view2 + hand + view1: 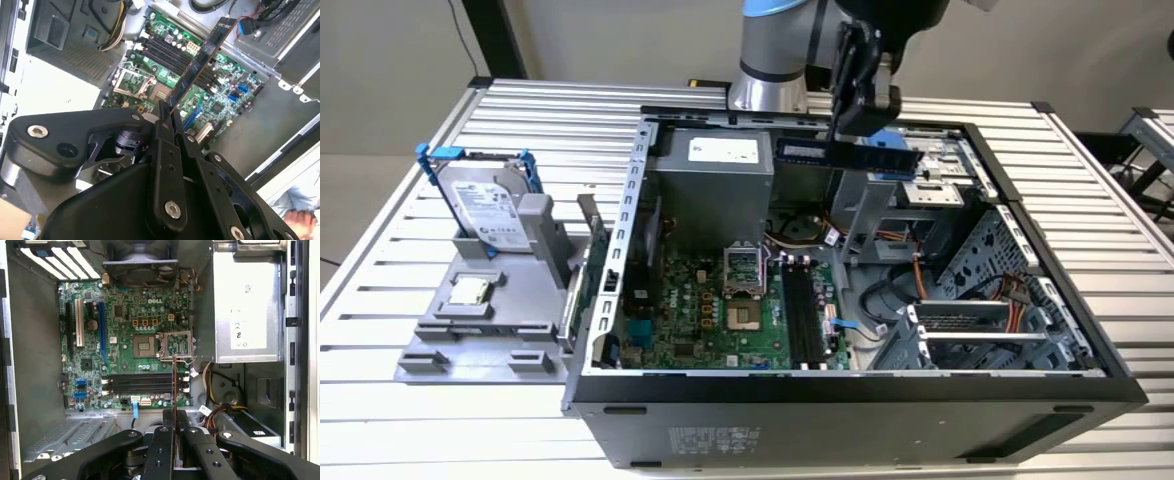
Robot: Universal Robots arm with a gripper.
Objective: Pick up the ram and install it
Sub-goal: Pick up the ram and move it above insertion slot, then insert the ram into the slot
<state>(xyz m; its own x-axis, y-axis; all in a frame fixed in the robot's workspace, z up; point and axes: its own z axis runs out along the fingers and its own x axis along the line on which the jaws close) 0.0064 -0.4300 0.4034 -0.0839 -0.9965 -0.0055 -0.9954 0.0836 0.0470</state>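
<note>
Above the open computer case (854,405), the gripper (865,135) stands clamped on the ram (807,152), motherboard memory slots (807,320) below it.

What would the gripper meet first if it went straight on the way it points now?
Probably the memory slots on the green board. The gripper, shut on the ram, points down into the case, and the stick's edge crosses those slots. Depth is unclear.

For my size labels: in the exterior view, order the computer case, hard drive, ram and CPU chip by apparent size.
1. computer case
2. hard drive
3. ram, similar length but narrower, and raised, so this pair is unsure
4. CPU chip
</note>
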